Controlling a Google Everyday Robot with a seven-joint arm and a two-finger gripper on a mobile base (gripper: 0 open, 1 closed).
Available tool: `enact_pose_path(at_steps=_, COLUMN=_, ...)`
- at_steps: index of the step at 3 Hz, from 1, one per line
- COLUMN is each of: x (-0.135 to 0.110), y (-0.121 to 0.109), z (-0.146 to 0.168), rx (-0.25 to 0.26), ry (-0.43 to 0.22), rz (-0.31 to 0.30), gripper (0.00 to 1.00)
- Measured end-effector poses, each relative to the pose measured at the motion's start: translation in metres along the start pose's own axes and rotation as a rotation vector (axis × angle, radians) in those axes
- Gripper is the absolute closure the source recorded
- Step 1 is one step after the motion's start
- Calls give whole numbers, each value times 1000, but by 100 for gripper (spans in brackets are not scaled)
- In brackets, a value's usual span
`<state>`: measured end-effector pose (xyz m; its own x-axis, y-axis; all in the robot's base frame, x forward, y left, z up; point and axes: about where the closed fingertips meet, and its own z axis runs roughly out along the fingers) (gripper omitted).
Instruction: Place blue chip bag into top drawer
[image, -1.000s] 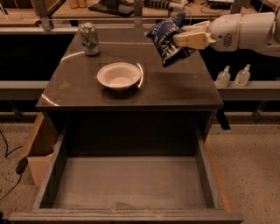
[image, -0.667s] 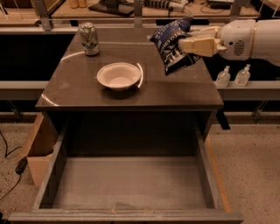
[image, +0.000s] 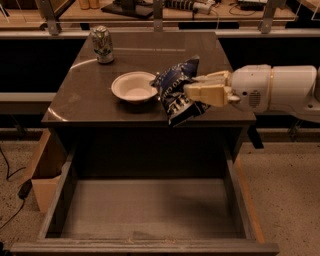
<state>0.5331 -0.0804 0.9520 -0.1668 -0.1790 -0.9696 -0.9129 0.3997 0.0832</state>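
Grips blue chip bag (image: 172, 87) in hand (image: 189, 93), clamped shut on the bag's right side. Holds it in the air near the bench (image: 85, 102) front edge, just right of white bowl (image: 133, 86), well above the drawer. Looks light, soft and crinkly: foil, probably slick, apt to buckle or slide if pinched on loose film. Best taken across a folded edge or crimped seam, with modest squeeze to spare the chips. Shows top drawer (image: 150, 207) pulled open below, bottom bare, nothing inside. Shows bowl empty too. Notes drink can (image: 102, 44) upright at back left corner of bench.
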Motion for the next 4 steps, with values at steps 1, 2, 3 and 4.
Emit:
enact_pose_path(at_steps=1, x=32, y=49, z=15, rx=-73, ry=45, rz=31, gripper=100)
enact_pose_path(at_steps=2, x=50, y=78, z=15, rx=-99, ry=85, rz=61, gripper=100)
enact_pose_path(at_steps=3, x=82, y=97, z=12, rx=-103, ry=136, rz=112, gripper=100)
enact_pose_path(at_steps=4, x=120, y=108, z=15, rx=-114, ry=196, rz=145, gripper=100)
